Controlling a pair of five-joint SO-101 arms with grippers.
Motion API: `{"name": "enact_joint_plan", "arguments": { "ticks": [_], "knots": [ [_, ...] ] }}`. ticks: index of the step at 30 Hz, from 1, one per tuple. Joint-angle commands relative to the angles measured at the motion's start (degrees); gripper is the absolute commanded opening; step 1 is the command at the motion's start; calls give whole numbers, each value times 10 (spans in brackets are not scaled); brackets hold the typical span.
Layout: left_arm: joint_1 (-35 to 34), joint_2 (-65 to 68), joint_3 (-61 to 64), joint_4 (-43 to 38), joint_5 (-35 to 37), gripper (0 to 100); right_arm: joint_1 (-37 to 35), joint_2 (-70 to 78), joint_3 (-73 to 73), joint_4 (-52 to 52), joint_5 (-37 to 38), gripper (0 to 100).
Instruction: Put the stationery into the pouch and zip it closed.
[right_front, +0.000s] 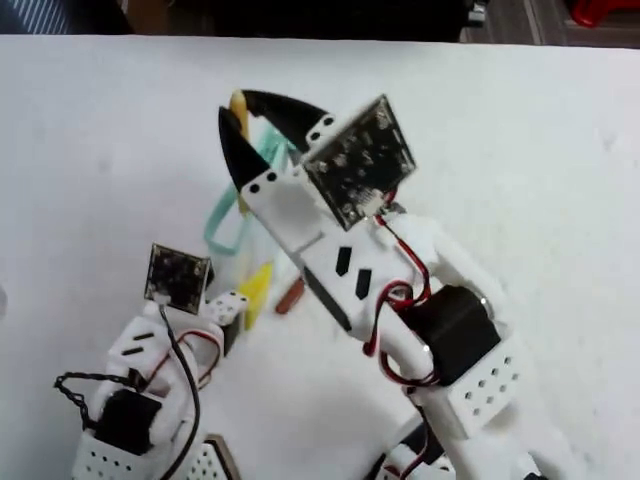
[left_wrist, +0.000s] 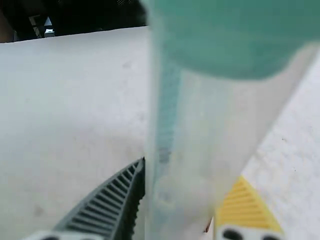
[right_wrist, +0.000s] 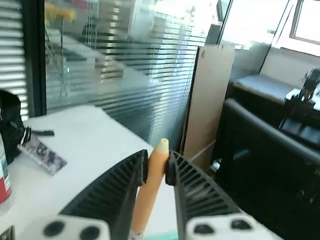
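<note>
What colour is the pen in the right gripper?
The pen is orange-yellow, best seen in right wrist view.

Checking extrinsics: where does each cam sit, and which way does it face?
High: fixed above the table, looking down; both arms show.
Left wrist: on left arm, facing along its jaws at the pouch between them.
Right wrist: on right arm, facing out into the room; jaws clamp the pen.
Shared: high and right wrist both show the pen.

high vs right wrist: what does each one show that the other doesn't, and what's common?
High view adds: the left gripper at the pouch, plus a reddish-brown pen lying on the table. Right wrist view adds: window blinds and a small card beyond the gripper. Both: the right gripper shut on the orange pen.
</note>
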Motion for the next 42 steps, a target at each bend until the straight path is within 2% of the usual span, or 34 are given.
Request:
{"name": "enact_joint_plan", "arguments": {
  "ticks": [1,5,10,12,25,29,31,37,42],
  "knots": [
    [7,-5,-33,5,-1,225,-3,0,-15,34,16,18],
    [9,-5,-33,5,-1,225,-15,0,-11,59,79,61],
    [9,-5,-31,4,-1,225,-18,0,6,60,84,228],
    [9,-5,-30,3,-2,225,-18,0,4,60,84,262],
    [6,-5,-30,2,-3,225,-13,-6,3,65,89,231],
    [6,-5,-30,2,-3,225,34,-2,2,96,86,227],
    [5,-5,-30,2,-3,225,83,1,7,114,84,227],
    [-9,-5,-30,-2,-1,201,236,73,47,118,-45,228],
    [-68,-5,-24,-33,1,124,264,213,50,121,-139,229]
  ]
}}
